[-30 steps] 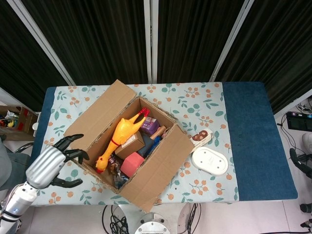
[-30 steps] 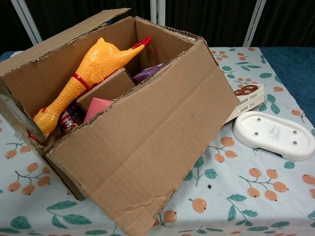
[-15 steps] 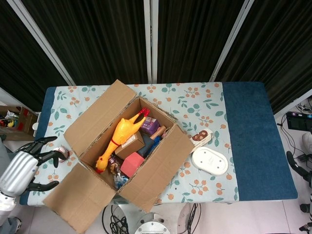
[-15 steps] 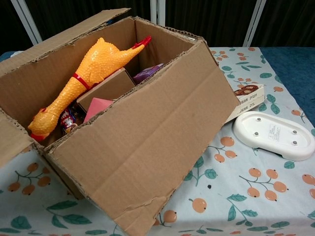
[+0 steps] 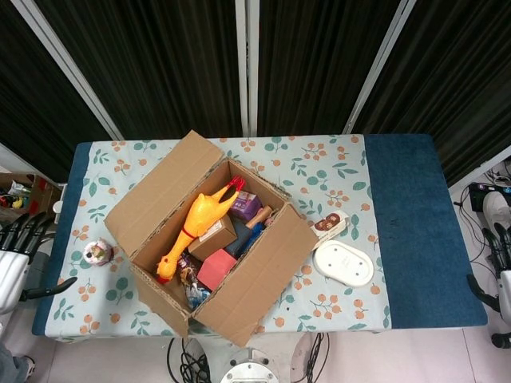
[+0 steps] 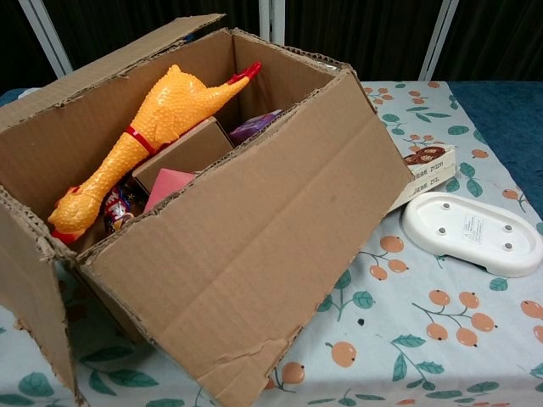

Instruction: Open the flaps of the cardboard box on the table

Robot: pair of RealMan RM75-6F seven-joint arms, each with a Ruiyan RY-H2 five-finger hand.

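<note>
My left hand [image 5: 14, 259] sits off the table edge, fingers spread, holding nothing. Cardboard box [image 5: 209, 239] is well to its right, mid-table w/ flaps folded out so contents show. Right hand [image 5: 503, 267] at far edge, grip unclear.

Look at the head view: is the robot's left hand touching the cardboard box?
No. The left hand sits at the frame's left edge, off the table, with tablecloth separating it from the cardboard box.

The head view looks steeply down from above on the whole table [image 5: 415, 231]. The chest view faces forward, low and close. Both share the cardboard box [image 5: 263, 279] [image 6: 280, 254].
</note>
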